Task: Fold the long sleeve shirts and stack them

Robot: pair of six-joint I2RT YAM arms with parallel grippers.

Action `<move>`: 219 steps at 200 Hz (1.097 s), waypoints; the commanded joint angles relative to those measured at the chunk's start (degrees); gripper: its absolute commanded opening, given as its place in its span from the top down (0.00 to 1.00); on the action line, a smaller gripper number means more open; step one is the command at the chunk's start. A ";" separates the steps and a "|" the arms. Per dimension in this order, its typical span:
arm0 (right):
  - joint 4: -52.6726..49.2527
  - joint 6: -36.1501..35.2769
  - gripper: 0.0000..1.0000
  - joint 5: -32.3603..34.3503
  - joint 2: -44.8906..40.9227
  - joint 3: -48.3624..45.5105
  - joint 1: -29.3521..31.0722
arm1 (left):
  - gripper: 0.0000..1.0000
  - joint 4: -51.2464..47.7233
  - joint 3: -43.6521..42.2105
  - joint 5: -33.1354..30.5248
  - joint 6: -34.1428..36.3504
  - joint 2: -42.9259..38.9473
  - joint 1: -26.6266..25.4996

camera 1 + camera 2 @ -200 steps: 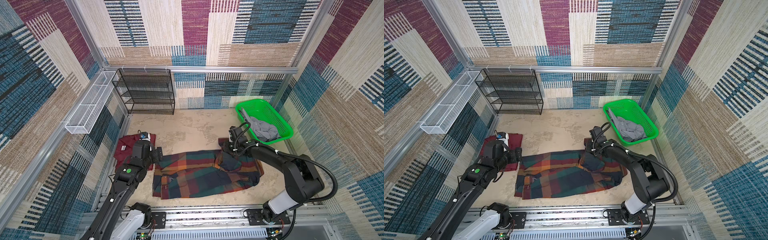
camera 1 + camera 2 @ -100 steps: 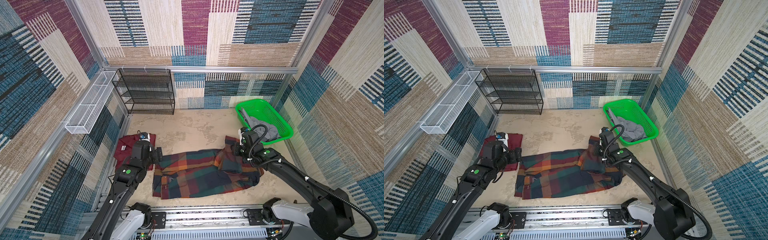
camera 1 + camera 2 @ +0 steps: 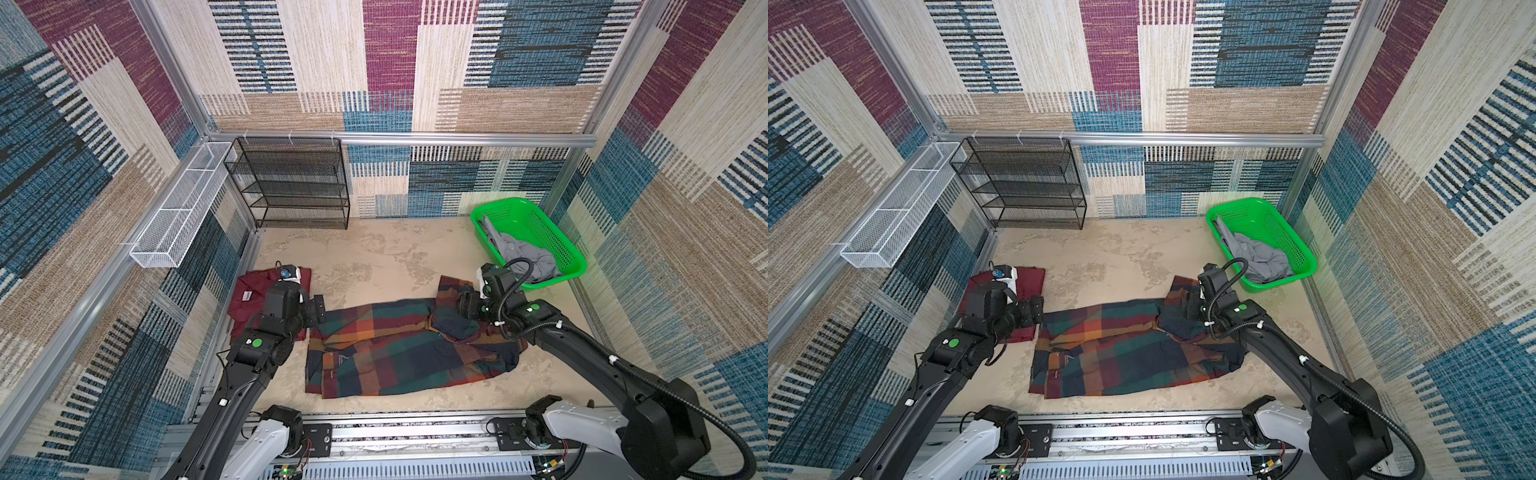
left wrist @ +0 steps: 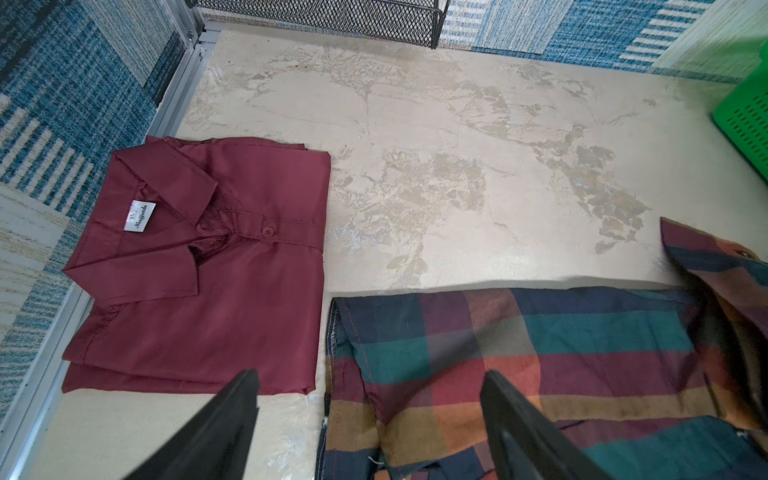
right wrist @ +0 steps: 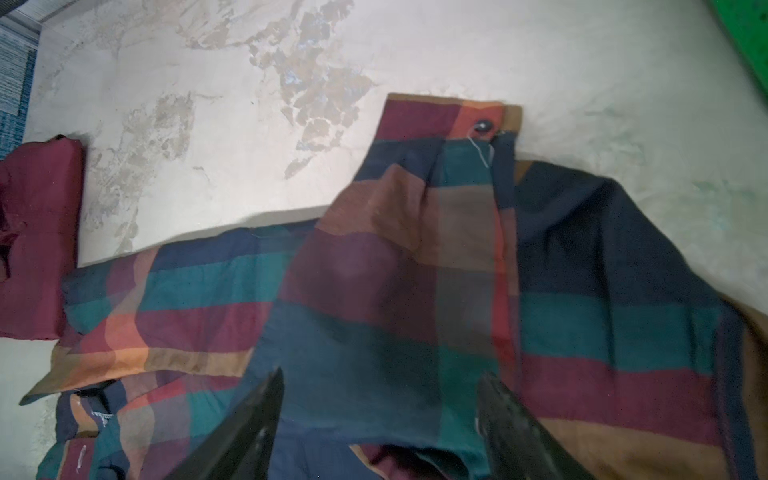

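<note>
The plaid shirt (image 3: pixel 395 353) (image 3: pixel 1129 353) lies spread across the floor, one sleeve doubled over its right end with the buttoned cuff (image 5: pixel 449 120) pointing to the back. My right gripper (image 3: pixel 461 309) (image 5: pixel 382 374) hovers open just over that sleeve, nothing between its fingers. A folded maroon shirt (image 3: pixel 245 299) (image 4: pixel 208 270) with a white label lies at the left. My left gripper (image 3: pixel 320 309) (image 4: pixel 370 376) stands open over the gap between the maroon shirt and the plaid hem. The grey shirt (image 3: pixel 523 253) (image 3: pixel 1258 253) is crumpled in the basket.
A green basket (image 3: pixel 503 203) (image 3: pixel 1237 203) sits at the back right corner. A black wire shelf (image 3: pixel 291 183) stands against the back wall. A white wire tray (image 3: pixel 178 216) hangs on the left wall. The arms' rail (image 3: pixel 395 432) runs along the front.
My right gripper has gone from shut to open and let go of the plaid sleeve, which now rests on the shirt; the right arm has risen. The left arm has not moved.
</note>
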 commanded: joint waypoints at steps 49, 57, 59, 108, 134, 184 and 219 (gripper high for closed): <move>3.15 -1.07 0.25 5.50 20.50 7.81 6.15 | 0.13 0.12 -0.40 0.72 0.80 -0.54 0.00; 3.57 -0.98 0.30 6.09 20.58 6.95 6.10 | 0.13 0.12 -0.54 0.75 0.82 -0.75 -0.07; 3.61 -0.98 0.32 6.25 20.66 6.77 6.10 | 0.13 0.16 -0.55 0.74 0.80 -0.80 -0.02; 1.53 2.42 0.82 10.02 12.41 4.23 6.12 | 0.13 0.29 -0.18 1.52 0.70 -0.09 -0.05; -1.84 7.23 0.96 13.54 3.20 0.68 6.11 | 0.13 0.47 -0.35 1.63 0.61 -0.79 -0.04; -9.25 18.75 1.00 13.54 -12.51 -5.32 6.37 | 0.13 0.56 -0.09 2.40 0.26 -1.08 -0.02; -14.21 26.52 1.00 12.03 -25.46 -8.75 6.37 | 0.13 0.61 -0.34 2.90 0.17 -1.56 -0.02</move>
